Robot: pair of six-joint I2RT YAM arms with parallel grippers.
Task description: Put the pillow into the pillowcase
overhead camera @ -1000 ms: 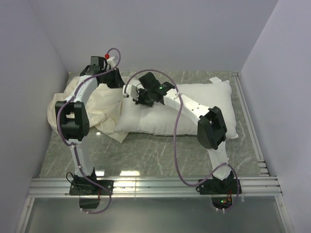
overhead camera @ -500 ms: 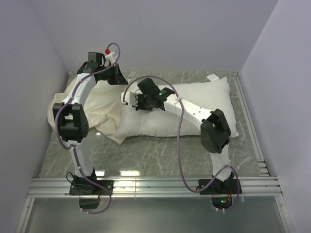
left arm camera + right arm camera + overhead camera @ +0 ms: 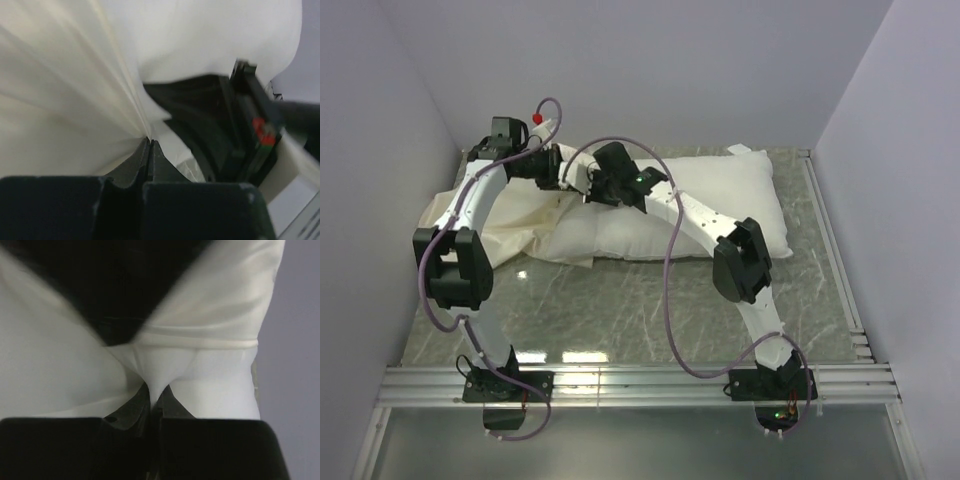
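Where the 2 arms meet at the left end of the pillow (image 3: 650,300), the left gripper (image 3: 560,172) and the right gripper (image 3: 582,186) sit just beside each other, tip facing tip. Seen from its own wrist camera, the left gripper has its fingers (image 3: 142,155) pressed together with a fold of the pillowcase (image 3: 60,100) pinched between them. The cream cloth fans out from the tips in taut pleats, up and to the left of the fingers. Just to the right of those tips is the dark body of the right gripper, and above it swells the pillow (image 3: 200,35). The right gripper is clamped too: its jaws are closed on a small peak of white pillow fabric drawn into the tips, and the fabric spreads upward from there. Above that pinch, up and to the right of the fingers, runs a cream hemmed edge of the pillowcase. A dark blurred shape (image 3: 100,285) fills the top left, and I cannot tell for sure what it is. From overhead, the pillow stretches away to the right of both grippers, lying flat on the table with a small tag (image 3: 744,150) at its far right corner. The pillowcase lies crumpled to the left of and nearer than the left gripper, touching the left end of the pillow
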